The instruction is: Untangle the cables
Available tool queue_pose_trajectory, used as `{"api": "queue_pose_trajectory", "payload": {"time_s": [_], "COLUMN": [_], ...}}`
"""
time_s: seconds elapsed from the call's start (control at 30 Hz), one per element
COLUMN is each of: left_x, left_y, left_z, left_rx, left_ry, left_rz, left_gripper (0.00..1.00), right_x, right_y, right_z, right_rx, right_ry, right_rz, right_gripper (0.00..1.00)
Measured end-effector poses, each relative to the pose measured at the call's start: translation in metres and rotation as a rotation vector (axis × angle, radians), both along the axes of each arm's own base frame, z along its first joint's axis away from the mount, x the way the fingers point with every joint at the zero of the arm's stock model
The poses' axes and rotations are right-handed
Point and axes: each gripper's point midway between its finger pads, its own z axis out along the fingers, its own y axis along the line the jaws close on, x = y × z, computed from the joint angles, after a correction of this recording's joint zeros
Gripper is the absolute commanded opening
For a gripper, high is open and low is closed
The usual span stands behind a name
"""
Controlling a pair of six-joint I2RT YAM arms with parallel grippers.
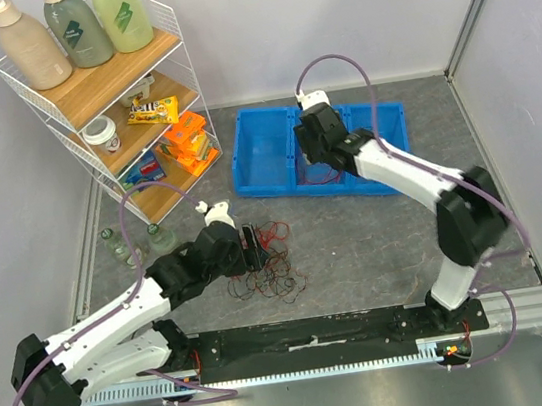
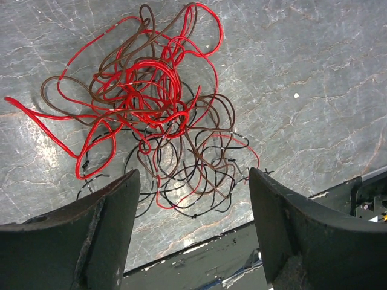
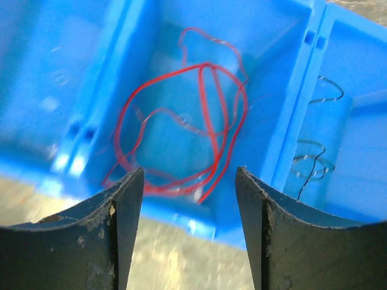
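The tangle (image 1: 265,264) is found on the table (image 1: 377,239), just in front of the left gripper (image 1: 254,248). From the wrist view, the left gripper (image 2: 192,175) is held with jaws wide and nothing between them, right over the near edge of the tangle (image 2: 151,115). The right gripper (image 1: 316,146) is moving fast over the bin (image 1: 264,153). Its jaws are spread wide too, seen at the right gripper (image 3: 188,175), and nothing is gripped. A red cable (image 3: 208,103) is lying loose in one compartment below it, and a few dark strands (image 3: 314,163) can be made out in the compartment beside it.

Handling-wise, this stuff is probably feather-light and floppy. The wires are hair-thin, so if one strand is tugged the whole clump is likely to be dragged along. A pinch is best taken on an outer loop that sticks clear, like the red one swinging out at the left side of the pile, not in the knotted middle. The thin strands could easily be missed between the pads, so a full close is likely needed.

For room, plenty of bare table is left to the right of the pile and between pile and bin. The rail (image 1: 310,337) sits close on the near side and the shelf (image 1: 103,85) is off to the far left, so pulls are better made rightward or away.
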Motion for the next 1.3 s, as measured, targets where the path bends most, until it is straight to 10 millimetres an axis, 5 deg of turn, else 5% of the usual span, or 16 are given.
{"api": "queue_pose_trajectory", "payload": {"time_s": [0.1, 0.2, 0.3, 0.4, 0.47, 0.57, 0.73, 1.07, 1.2, 1.3], "left_x": [0.001, 0.001, 0.004, 0.011, 0.014, 0.014, 0.007, -0.001, 0.002, 0.004], "left_y": [0.0, 0.001, 0.004, 0.011, 0.016, 0.021, 0.014, -0.001, -0.005, -0.008], "left_z": [-0.003, -0.006, -0.009, -0.011, -0.012, -0.02, -0.04, -0.057, -0.059, -0.063], "left_rx": [0.012, 0.023, 0.041, 0.065, 0.075, 0.088, 0.084, 0.021, 0.015, 0.015], "left_ry": [0.006, 0.011, 0.009, -0.006, -0.013, 0.0, 0.053, 0.086, 0.081, 0.081], "left_rz": [0.001, 0.003, 0.021, 0.068, 0.106, 0.124, 0.085, 0.024, 0.022, 0.02], "left_gripper": [0.73, 0.73, 0.77, 0.79, 0.75, 0.65, 0.59, 0.49, 0.44, 0.1], "right_x": [-0.047, -0.112, -0.178, -0.23, -0.265, -0.3, -0.319, -0.307, -0.309, -0.308], "right_y": [0.019, 0.057, 0.081, 0.081, 0.078, 0.084, 0.106, 0.104, 0.104, 0.101], "right_z": [0.03, 0.035, 0.004, -0.047, -0.079, -0.094, -0.075, -0.099, -0.092, -0.063], "right_rx": [0.104, 0.264, 0.405, 0.506, 0.56, 0.615, 0.719, 0.677, 0.698, 0.739], "right_ry": [-0.032, -0.029, 0.061, 0.2, 0.3, 0.373, 0.321, 0.323, 0.316, 0.247], "right_rz": [0.111, 0.312, 0.474, 0.536, 0.562, 0.628, 0.752, 0.672, 0.664, 0.678], "right_gripper": [0.7, 0.64, 0.61, 0.62, 0.63, 0.64, 0.6, 0.01, 0.0, 0.0]}}
